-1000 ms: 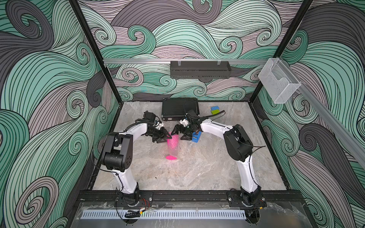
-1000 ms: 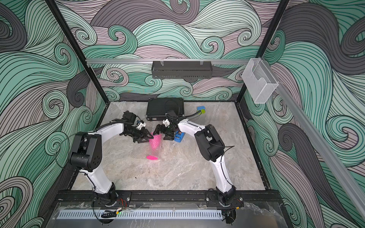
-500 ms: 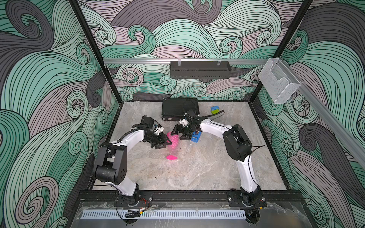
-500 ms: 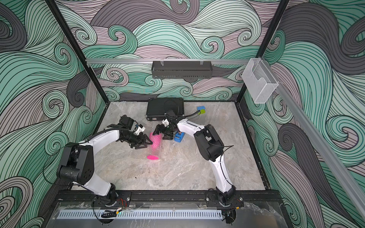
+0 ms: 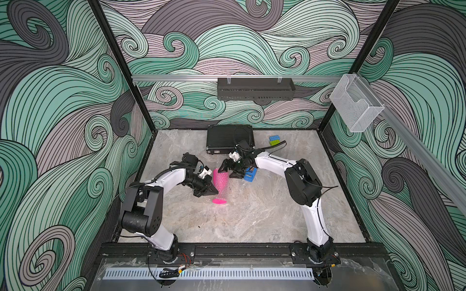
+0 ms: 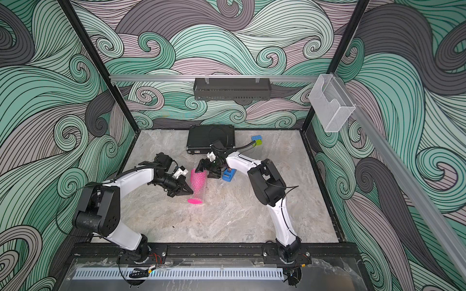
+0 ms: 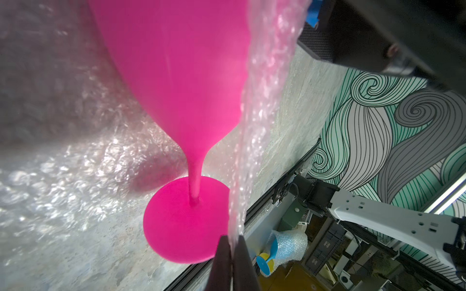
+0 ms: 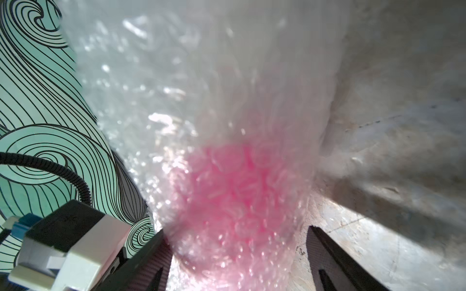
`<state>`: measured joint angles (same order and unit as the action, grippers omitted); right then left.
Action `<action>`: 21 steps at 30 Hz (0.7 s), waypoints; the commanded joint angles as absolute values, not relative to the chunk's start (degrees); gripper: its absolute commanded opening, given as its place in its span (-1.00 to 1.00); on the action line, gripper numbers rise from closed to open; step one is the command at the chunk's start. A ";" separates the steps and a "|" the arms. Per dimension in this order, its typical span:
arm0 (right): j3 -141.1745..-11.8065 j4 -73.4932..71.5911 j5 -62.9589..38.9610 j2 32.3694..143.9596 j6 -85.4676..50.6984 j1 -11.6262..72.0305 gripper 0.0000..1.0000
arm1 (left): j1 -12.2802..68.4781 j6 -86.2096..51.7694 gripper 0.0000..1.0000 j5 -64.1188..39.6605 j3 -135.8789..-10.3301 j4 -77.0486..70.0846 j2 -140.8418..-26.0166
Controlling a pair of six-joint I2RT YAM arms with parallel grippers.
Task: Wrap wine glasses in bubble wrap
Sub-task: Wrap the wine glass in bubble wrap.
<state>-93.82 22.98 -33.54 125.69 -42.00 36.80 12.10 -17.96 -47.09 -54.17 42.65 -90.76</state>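
Observation:
The magenta wine glass [image 5: 220, 184] [image 6: 197, 181] lies on its side mid-table with bubble wrap [image 5: 226, 192] curled round it. The left wrist view shows its bowl [image 7: 176, 75] and foot bare on my side, with the bubble wrap [image 7: 262, 75] hanging as a sheet beside them. My left gripper [image 5: 214, 192] [image 7: 232, 252] is shut on that sheet's edge, by the stem. My right gripper [image 5: 228, 172] [image 8: 237, 231] is open and straddles the wrapped bowl [image 8: 227, 189]. One of its fingers touches the film and the other stands apart from it.
A blue block [image 5: 249, 174] lies just to the right of my right gripper. A black case [image 5: 229, 138] sits at the back wall, with blue and green bricks [image 5: 274, 140] to its right. A black basket [image 5: 254, 88] and a clear holder [image 5: 355, 105] hang on the walls.
My left gripper has moved from beside the bowl to the stem and has shut on the wrap's edge. My right gripper has stayed at the bowl, its jaws a little narrower.

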 commanded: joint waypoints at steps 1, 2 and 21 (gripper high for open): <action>-92.80 26.31 -29.09 125.21 -40.97 36.54 0.69 | 12.35 -17.93 -1.00 -44.09 -53.83 45.64 -90.06; -93.05 26.51 -28.98 125.37 -40.87 36.39 0.69 | 12.34 -17.92 -1.00 -43.64 -54.00 46.02 -90.63; -93.98 28.67 -27.76 125.18 -39.99 36.37 0.69 | 2.54 -12.60 0.33 -27.76 -66.50 51.11 -90.12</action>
